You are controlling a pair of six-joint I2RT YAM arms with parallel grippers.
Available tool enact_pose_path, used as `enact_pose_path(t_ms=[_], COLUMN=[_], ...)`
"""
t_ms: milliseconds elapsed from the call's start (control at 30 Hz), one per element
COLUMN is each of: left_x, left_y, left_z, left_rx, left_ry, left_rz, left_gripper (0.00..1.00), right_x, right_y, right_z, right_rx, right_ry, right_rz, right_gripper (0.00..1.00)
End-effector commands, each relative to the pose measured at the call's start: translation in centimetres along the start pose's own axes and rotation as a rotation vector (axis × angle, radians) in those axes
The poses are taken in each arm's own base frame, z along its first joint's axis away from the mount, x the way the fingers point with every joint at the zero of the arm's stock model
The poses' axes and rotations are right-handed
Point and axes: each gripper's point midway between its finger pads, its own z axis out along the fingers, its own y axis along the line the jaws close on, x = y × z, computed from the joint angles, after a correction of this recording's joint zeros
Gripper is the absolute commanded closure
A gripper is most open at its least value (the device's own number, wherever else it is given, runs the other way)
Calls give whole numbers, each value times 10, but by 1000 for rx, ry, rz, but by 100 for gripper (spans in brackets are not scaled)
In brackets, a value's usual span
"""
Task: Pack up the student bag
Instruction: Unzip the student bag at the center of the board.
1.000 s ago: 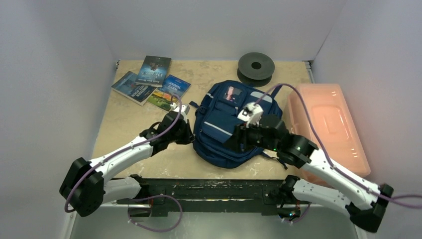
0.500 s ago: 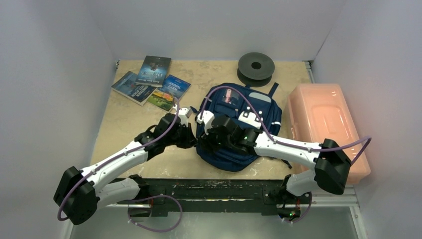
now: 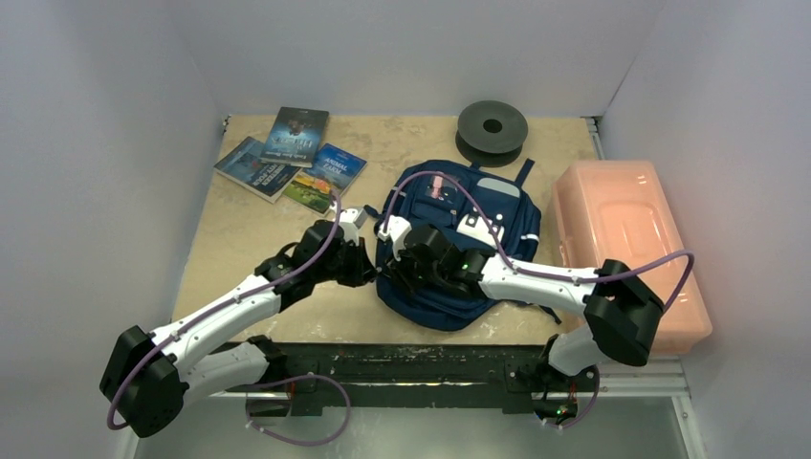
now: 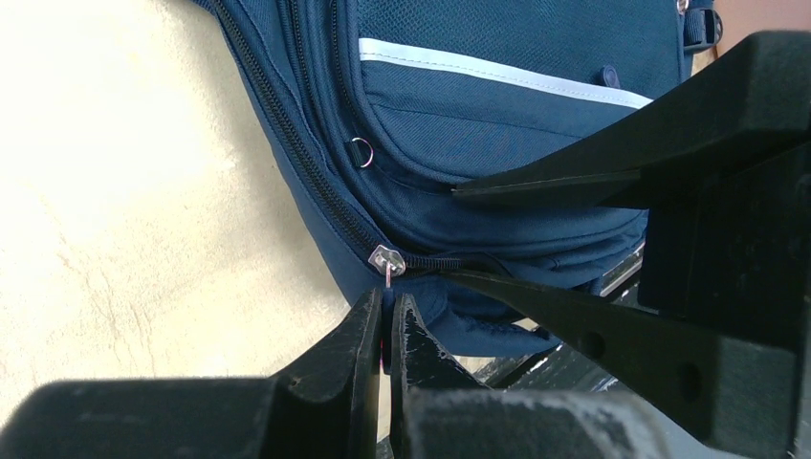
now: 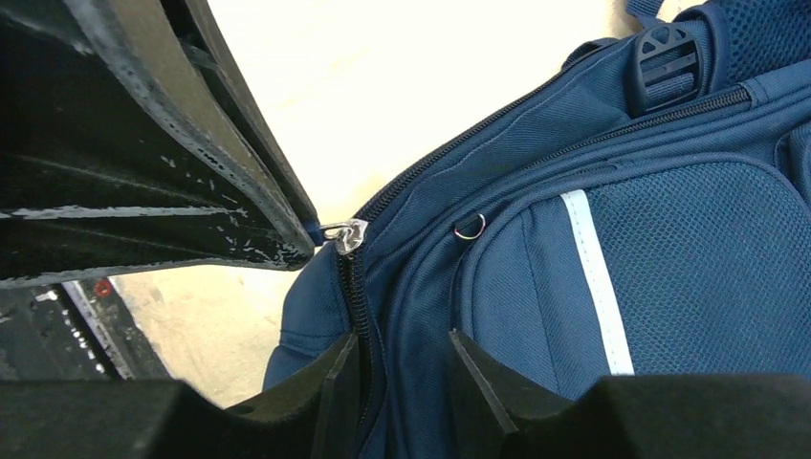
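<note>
Pinching the zip pull [image 4: 386, 260] between pressed-together fingers [image 4: 356, 359], the left gripper [image 4: 387, 308] is readying to draw the zip open; the right gripper [image 5: 402, 341], fingers [image 5: 335, 394] spread, is straddling the seam beside it, probably to brace the backpack [image 3: 497, 215], which is lying flat at the middle of the table [image 3: 249, 229]

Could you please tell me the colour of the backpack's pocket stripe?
White stripe; clearest in right wrist view.
</note>
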Motion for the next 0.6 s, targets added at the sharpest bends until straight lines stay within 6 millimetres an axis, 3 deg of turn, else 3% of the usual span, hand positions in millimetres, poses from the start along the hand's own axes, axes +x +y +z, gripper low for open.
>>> enact_pose_path(t_ms=[0, 67, 100, 200, 333, 433, 567], left_x=[-28, -31, -34, -42, -57, -68, -99], left_y=[-14, 2, 13, 41, 66, 72, 81], left_z=[-4, -2, -2, -1, 3, 9, 24], left_rx=[39, -64, -138, -337, -496, -533, -577], left_ry=[-103, -110, -112, -113, -170, -208, -249], left_rz=[10, -28, -55, -88, -100, -92, -79], left_gripper=[100, 100, 100, 100, 100, 100, 100], right_x=[14, 18, 18, 7, -11, -9, -4], right_y=[-25, -28, -28, -22, -13, -3, 10], right_z=[9, 10, 9, -4, -37, -47, -55], right_rx=[128, 141, 138, 114, 64, 21, -33], right_ry=[25, 28, 24, -37, -141, -128, -131], right_rz=[-46, -47, -47, -37, 8, 44, 95], right_gripper=[66, 93, 100, 100, 100, 100, 100])
